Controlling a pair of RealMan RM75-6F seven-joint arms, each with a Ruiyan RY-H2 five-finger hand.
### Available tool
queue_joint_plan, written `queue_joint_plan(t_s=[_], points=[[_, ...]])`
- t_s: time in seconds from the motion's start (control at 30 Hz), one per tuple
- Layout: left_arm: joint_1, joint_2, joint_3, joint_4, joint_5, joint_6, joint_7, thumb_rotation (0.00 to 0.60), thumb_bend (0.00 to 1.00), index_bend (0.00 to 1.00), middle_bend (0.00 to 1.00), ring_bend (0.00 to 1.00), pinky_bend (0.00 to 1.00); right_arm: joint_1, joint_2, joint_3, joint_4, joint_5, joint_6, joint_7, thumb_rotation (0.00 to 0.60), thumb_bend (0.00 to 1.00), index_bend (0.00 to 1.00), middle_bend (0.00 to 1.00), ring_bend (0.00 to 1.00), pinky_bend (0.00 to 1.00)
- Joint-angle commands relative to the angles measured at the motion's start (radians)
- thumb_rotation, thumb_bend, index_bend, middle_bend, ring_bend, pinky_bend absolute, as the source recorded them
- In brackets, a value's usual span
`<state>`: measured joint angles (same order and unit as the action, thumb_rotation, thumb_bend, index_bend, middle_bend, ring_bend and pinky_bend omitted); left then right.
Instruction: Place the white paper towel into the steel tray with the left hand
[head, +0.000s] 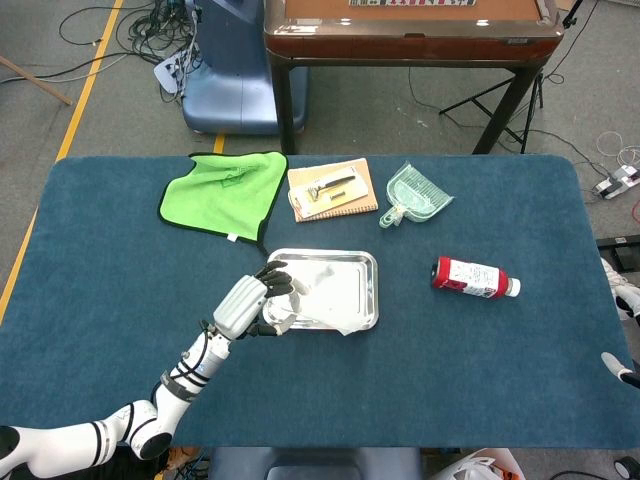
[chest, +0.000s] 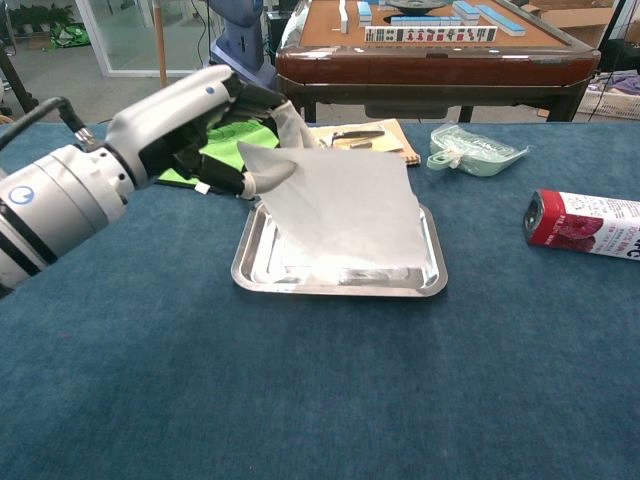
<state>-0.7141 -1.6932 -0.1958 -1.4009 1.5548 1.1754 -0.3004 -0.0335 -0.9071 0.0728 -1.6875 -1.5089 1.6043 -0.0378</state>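
Note:
My left hand pinches one corner of the white paper towel above the left end of the steel tray. The sheet hangs down and to the right from the fingers. It covers most of the tray, and its lower edge reaches the tray's near side. The tray lies flat at the middle of the blue table. Only the head view shows part of my right hand, at its right edge.
A green cloth lies behind my left hand. A notebook with a tool on it and a green dustpan lie behind the tray. A red bottle lies to its right.

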Motion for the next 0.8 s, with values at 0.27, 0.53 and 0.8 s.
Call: queue_joint_plan(t_s=[0.27, 0.53, 0.8], points=[[-0.04, -0.089, 0.015, 0.23, -0.057, -0.075, 0.033, 0.6, 0.38, 0.62, 0.4, 0.32, 0.14, -0.001, 0.003, -0.003, -0.002, -0.001, -0.004, 0.0, 0.6, 0.11, 0.19, 0.21, 0.11, 0.2], [-0.034, -0.064, 0.039, 0.273, -0.069, -0.096, 0.061, 0.6, 0.38, 0.62, 0.4, 0.31, 0.14, 0.002, -0.003, -0.003, 0.002, -0.006, -0.005, 0.001, 0.6, 0.11, 0.19, 0.21, 0.11, 0.2], [-0.048, -0.033, 0.064, 0.272, -0.067, -0.135, 0.143, 0.6, 0.38, 0.59, 0.4, 0.3, 0.14, 0.001, -0.002, -0.003, 0.0, -0.006, -0.003, -0.001, 0.6, 0.11, 0.19, 0.21, 0.11, 0.2]])
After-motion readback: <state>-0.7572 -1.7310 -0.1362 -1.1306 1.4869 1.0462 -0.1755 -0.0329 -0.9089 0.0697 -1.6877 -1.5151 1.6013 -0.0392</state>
